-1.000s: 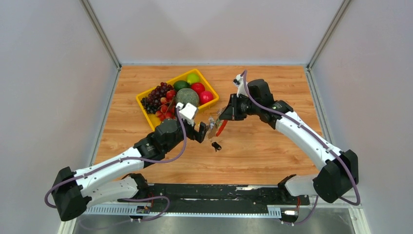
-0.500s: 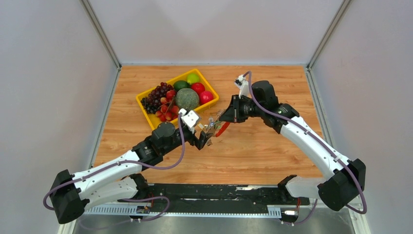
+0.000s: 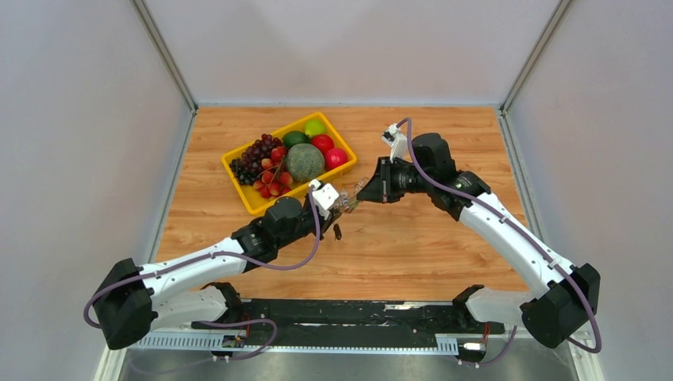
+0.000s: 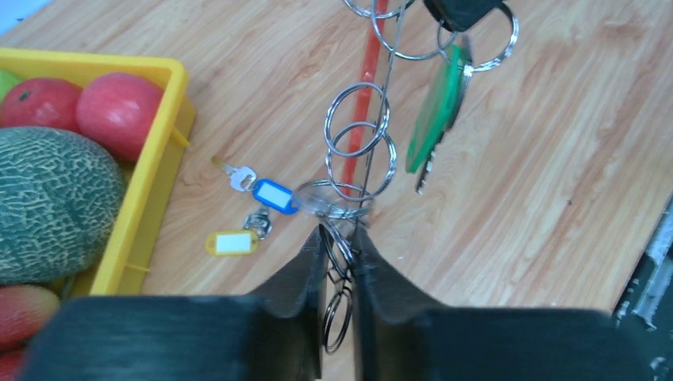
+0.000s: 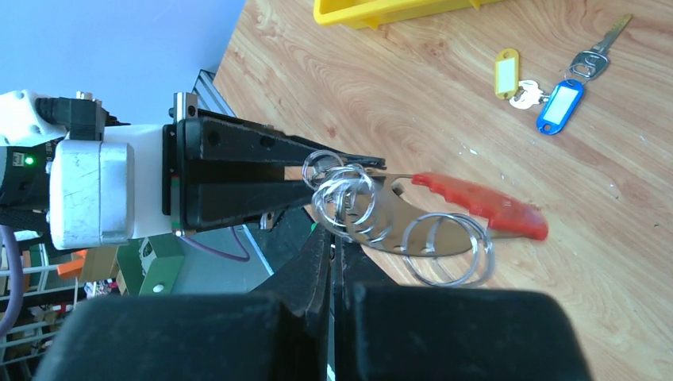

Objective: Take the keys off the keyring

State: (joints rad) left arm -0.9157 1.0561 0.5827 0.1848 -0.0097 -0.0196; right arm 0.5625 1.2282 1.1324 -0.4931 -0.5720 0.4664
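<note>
We see both arms meeting mid-table, just on the near side of the yellow tray's point(image 4: 148, 186) right corner. The load is strung between them, off the table point(image 3: 413, 246).

Left gripper point(image 4: 340, 238): the jaws are nearly closed, with only a ring's width of gap. They pinch one silver split ring at the near end of the key bunch point(image 4: 336, 198). A second ring hangs down between the fingers.

Right gripper point(image 5: 332, 238): the fingers are pressed together on the flat silver blade of the keyring point(image 5: 484, 211). The red grip end sticks out to the right in its wrist view. We read that as a firm hold.

In both wrist views the key bunch is mostly bare silver rings linked in a chain along the blade. A green-tagged key point(image 4: 435, 111) hangs from the far end of the chain, clear of the wood.

We also see loose keys on the table, close beside the tray wall. One carries a blue tag point(image 4: 274, 196) and one a yellow tag point(image 4: 230, 242). They lie near each other, apart from the bunch and untouched by either gripper.

The tray holds a melon point(image 4: 48, 206) and red fruit next to it. Neither arm touches the tray.

From the top view we cannot resolve the rings, only a small glinting cluster between the two fingertips.
</note>
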